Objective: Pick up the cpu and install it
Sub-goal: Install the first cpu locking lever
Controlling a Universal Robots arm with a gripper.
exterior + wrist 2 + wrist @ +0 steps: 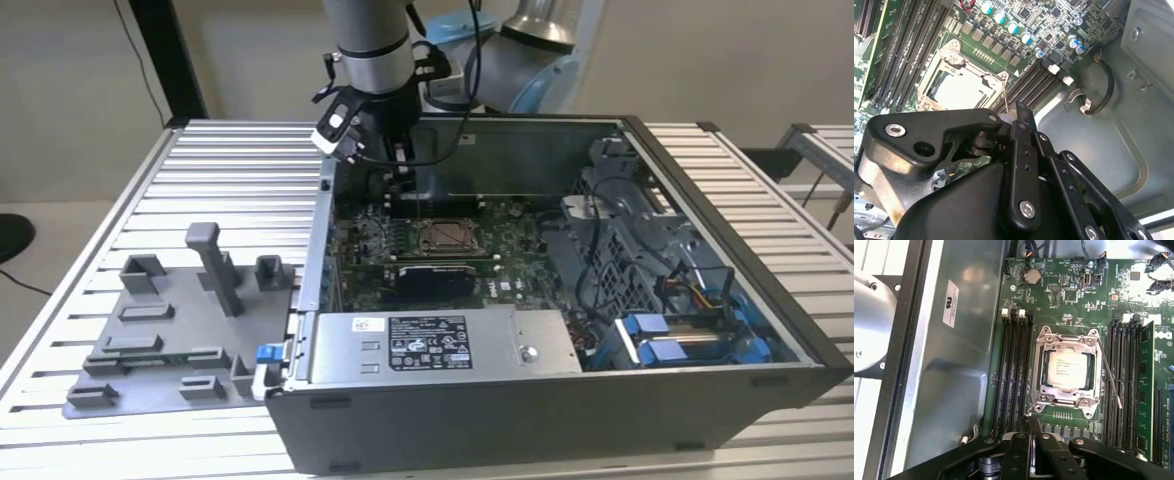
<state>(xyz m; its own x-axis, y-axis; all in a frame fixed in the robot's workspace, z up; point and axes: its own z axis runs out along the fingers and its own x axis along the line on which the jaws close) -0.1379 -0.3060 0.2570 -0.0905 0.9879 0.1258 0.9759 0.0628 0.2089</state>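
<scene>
The computer case [561,400] lies open on the tabletop [227,170]. The cpu [1068,371] sits flat in its socket [1040,365], below and just ahead of the fingers [1031,440], which are pressed together, holding nothing.

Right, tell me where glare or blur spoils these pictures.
First wrist view: glare whitens the board's far corner, but the cpu in its socket stays sharp. Second wrist view: glare washes out the cpu's top, and the gripper body looms close. Exterior view: even light, no strong glare.
</scene>
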